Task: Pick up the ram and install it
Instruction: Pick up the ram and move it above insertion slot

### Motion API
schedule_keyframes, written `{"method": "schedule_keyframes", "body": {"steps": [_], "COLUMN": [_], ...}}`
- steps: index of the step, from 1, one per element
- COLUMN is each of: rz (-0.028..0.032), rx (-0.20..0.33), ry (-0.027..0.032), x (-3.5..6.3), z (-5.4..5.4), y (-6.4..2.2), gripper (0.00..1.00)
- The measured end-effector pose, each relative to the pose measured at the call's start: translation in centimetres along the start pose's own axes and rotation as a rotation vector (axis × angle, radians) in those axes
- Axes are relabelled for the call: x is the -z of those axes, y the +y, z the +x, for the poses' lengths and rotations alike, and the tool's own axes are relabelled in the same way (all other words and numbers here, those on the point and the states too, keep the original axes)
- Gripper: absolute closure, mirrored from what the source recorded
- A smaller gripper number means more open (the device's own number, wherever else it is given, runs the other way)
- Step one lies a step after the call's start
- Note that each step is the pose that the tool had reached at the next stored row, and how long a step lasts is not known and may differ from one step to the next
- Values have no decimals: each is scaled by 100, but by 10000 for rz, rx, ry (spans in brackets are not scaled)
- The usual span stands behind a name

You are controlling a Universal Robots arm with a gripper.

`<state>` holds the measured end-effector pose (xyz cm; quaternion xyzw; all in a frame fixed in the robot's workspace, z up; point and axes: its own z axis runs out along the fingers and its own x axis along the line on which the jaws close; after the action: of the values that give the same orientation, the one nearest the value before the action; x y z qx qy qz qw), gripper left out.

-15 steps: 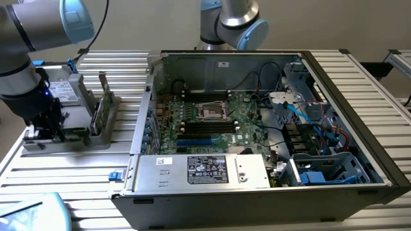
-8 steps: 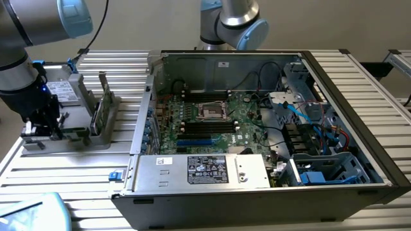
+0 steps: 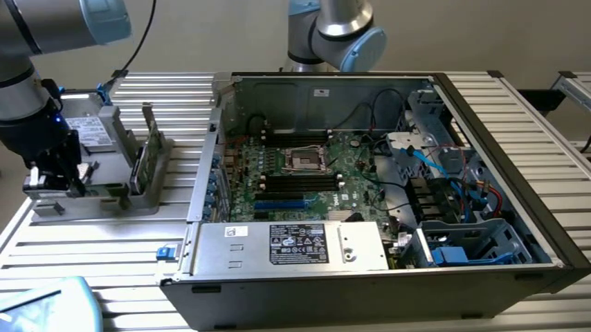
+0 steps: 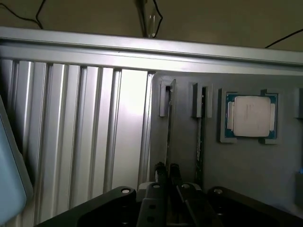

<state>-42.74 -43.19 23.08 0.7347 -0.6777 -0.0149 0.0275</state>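
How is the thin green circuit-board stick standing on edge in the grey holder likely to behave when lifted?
The thin green circuit-board stick stands on edge in a narrow slot of the grey holder, so a sideways push would probably tilt it. It looks slim and flat, so likely light and stiff. Its thin edge offers little grip, so it may twist.

Arm low, tool downward, seemingly clamped tight.
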Motion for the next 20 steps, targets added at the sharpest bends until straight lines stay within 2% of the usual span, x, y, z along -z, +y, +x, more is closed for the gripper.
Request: {"method": "schedule_keyframes", "body": {"steps": [3, 10, 20], "rz": [-26, -79, -226], "rx": [28, 55, 62], "ry": [26, 29, 17], "x": [111, 424, 833], "z": [-1, 6, 36], "y": [6, -21, -291], "gripper": [86, 86, 86]}}
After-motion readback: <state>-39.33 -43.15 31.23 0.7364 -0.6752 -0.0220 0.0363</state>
